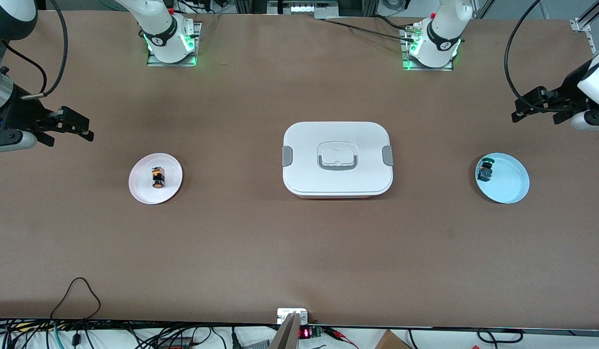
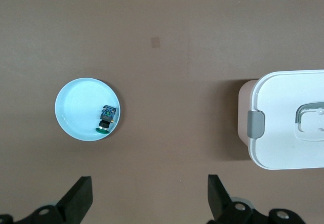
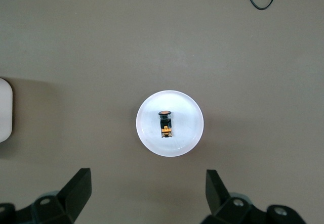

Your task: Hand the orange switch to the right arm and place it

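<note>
The jaws of the right gripper (image 3: 147, 196) stand wide open and hold nothing. This gripper hangs in the air over the counter (image 1: 241, 242) at the right arm's end, above bare surface just beside the white plate (image 1: 140, 190). The jaws of the left gripper (image 2: 149, 198) are also wide open and empty. It hangs over the counter at the left arm's end, near the light blue plate (image 1: 512, 191).

The orange switch (image 1: 157, 177) lies on its side near the middle of the white plate. It is a small black block with a round orange cap at one end, and some orange parts show on its body too. In the right wrist view the switch (image 3: 165, 124) sits a little off the centre of the plate (image 3: 187, 133), with a dark ring around the cap.

A similar switch with a green cap (image 1: 485, 169) lies in the light blue plate, close to its rim on the side toward the white box (image 1: 337, 159). This box, closed with a lid that has grey clips and a handle, stands in the middle of the counter, between the two plates and well apart from both.
</note>
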Action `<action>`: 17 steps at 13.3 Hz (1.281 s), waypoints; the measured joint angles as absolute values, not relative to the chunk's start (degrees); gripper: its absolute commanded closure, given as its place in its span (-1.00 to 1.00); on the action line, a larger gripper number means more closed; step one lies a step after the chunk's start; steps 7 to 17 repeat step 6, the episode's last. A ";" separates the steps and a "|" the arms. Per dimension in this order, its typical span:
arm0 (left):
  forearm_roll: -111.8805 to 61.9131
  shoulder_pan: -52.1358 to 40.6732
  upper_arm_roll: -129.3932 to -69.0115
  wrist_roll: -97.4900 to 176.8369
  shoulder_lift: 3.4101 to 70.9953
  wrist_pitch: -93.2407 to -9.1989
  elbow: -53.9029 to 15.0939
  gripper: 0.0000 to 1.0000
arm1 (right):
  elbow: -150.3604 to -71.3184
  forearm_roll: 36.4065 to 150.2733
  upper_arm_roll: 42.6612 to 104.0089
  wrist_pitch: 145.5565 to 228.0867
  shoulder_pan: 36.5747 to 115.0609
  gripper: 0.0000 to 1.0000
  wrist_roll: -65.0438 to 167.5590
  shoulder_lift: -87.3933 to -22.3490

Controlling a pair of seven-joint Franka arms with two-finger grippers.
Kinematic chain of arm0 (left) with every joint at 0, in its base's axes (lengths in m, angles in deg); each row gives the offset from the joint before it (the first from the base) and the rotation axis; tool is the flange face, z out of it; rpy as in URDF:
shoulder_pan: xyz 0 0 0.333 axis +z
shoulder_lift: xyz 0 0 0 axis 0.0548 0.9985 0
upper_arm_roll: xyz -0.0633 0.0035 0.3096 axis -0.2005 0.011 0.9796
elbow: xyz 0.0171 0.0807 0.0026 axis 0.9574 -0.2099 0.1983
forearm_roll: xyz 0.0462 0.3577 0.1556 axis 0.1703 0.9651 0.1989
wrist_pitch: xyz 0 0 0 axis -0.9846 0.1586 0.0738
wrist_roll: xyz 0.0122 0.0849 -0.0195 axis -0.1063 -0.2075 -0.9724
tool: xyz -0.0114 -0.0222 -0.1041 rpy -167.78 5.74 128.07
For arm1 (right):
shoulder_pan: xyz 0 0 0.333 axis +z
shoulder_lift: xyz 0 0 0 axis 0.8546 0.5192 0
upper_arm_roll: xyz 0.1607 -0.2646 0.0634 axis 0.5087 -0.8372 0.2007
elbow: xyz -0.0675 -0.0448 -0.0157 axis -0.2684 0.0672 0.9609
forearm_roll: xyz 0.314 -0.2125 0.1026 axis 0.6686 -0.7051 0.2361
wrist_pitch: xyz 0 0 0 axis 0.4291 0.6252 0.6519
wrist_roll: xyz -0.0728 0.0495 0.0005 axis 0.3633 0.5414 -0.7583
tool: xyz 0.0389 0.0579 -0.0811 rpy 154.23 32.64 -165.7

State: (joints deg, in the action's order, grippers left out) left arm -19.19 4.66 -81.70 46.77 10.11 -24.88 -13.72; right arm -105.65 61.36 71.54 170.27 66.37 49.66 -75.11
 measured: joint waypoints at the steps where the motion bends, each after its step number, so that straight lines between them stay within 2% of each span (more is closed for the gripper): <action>1: -19.19 4.70 -81.62 46.77 10.11 -24.88 -13.72 -1.00 | -105.64 61.35 71.54 169.97 66.37 -1.00 49.66 -75.11; 17: -19.19 4.78 -81.26 46.77 10.14 -24.87 -13.73 -1.00 | -105.63 61.35 71.78 169.22 66.42 -1.00 49.66 -75.11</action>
